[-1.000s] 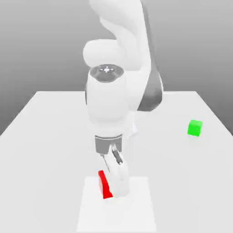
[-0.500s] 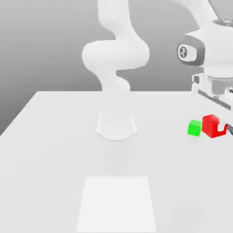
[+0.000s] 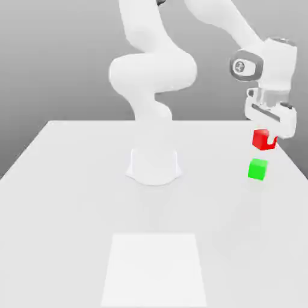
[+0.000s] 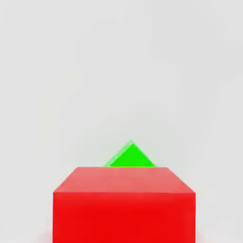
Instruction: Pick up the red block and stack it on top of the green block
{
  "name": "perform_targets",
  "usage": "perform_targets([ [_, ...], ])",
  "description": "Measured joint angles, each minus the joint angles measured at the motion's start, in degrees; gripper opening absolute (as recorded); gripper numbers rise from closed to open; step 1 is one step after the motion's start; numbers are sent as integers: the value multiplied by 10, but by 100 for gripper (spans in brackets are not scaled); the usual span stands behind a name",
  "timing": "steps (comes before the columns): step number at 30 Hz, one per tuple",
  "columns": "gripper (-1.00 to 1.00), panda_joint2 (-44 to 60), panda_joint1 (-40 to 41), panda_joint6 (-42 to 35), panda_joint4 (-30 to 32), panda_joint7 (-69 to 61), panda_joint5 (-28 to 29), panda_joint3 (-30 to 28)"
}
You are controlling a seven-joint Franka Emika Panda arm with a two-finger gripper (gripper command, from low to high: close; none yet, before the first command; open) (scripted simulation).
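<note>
In the hand view the red block (image 4: 124,205) sits closest to the camera, a plain bright red cube with an even colour and no marks, its front face broad and its top face paler where the light catches it. Behind and beneath it a corner of the green block (image 4: 131,156) peeks out as a small bright green triangle, the rest hidden by the red cube.

From the exterior view the claw (image 3: 268,136) hangs at the end of the white arm (image 3: 154,69), pointing down, closed on the red block (image 3: 261,139), which is pinched between its fingers and held clear of the bench (image 3: 72,198). The red cube appears slightly turned, showing two faces, one a shade darker than the other.

Directly under the claw, a little apart from the red cube, the green block (image 3: 257,169) rests flat on the bench. It is a plain bright green cube of about the same size as the red one, uniform in colour and unmarked. The two cubes do not touch; a gap of pale bench shows between them.

Well away from the claw, on the near part of the bench, lies a flat white square patch (image 3: 155,269), and farther back stands the arm's round white base (image 3: 154,166).
</note>
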State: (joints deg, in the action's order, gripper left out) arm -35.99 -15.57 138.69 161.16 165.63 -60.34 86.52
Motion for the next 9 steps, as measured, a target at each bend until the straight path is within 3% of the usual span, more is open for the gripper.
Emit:
perform_targets([
  [9,-100,32,124,72,-17,-59,-92,159],
])
